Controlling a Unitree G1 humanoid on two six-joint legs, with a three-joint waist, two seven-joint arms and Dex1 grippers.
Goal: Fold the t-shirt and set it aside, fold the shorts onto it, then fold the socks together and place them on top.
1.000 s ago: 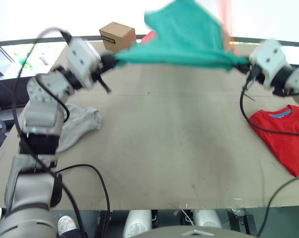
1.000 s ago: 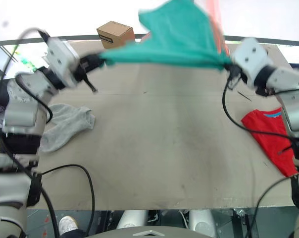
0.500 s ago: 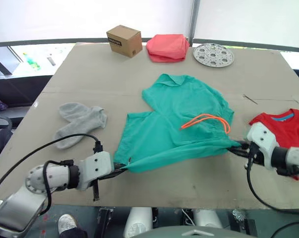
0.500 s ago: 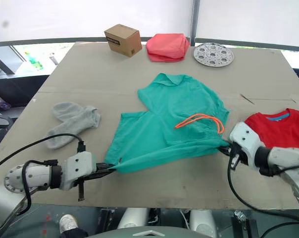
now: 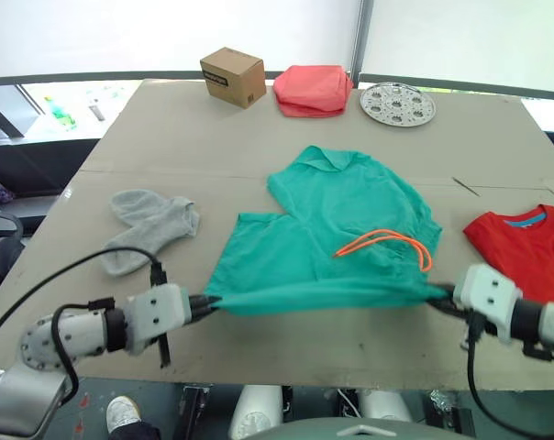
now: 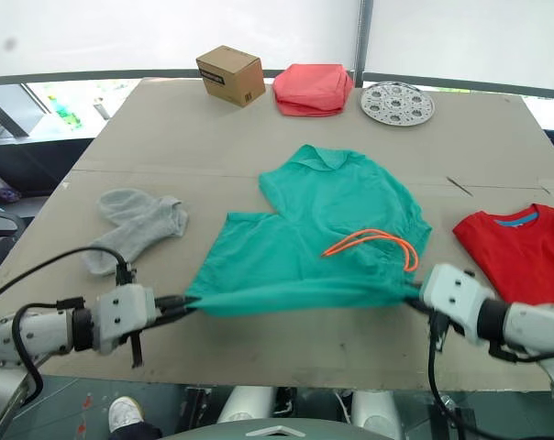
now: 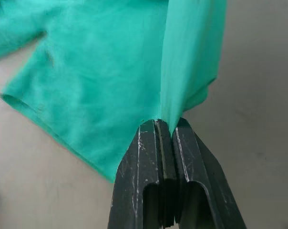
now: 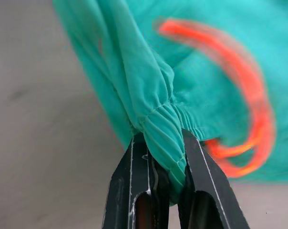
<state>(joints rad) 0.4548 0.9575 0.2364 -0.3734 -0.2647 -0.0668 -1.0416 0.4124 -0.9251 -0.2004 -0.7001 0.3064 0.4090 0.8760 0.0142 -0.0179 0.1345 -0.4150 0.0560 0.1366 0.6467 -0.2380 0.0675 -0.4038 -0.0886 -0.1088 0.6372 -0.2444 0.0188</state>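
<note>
the shorts [image 5: 337, 243] lie spread over the middle of the table [image 5: 286, 147], their near hem stretched into a taut ridge just inside the near edge, pinched at one end by the left gripper [image 5: 200, 305] and at the other by the right gripper [image 5: 445, 293]. both sets of fingers are clamped tight on fabric: the left on a thin fold of hem, the right on the bunched, gathered waistband. the t-shirt [image 5: 525, 252] already sits at the right edge, so the step in hand looks like folding the shorts. to do it well, i would keep the two grips level and the hem evenly tensioned, then carry it away from the near edge over the rest of the cloth so the fold lands straight, and watch that the orange drawstring [image 5: 387, 246] tucks inside and does not trail out. the socks [image 5: 149, 225] wait near the left edge, well apart from the shorts. the head views give the whole layout, including the cardboard box [image 5: 232, 76], the salmon-pink folded cloth [image 5: 312, 89] and the round metal plate [image 5: 398, 102] along the far edge. the wrist views alone show how deep each bite is: the left holds only a slim edge that could slip, while the right has a thick wad between its fingers [image 8: 196, 181].
</note>
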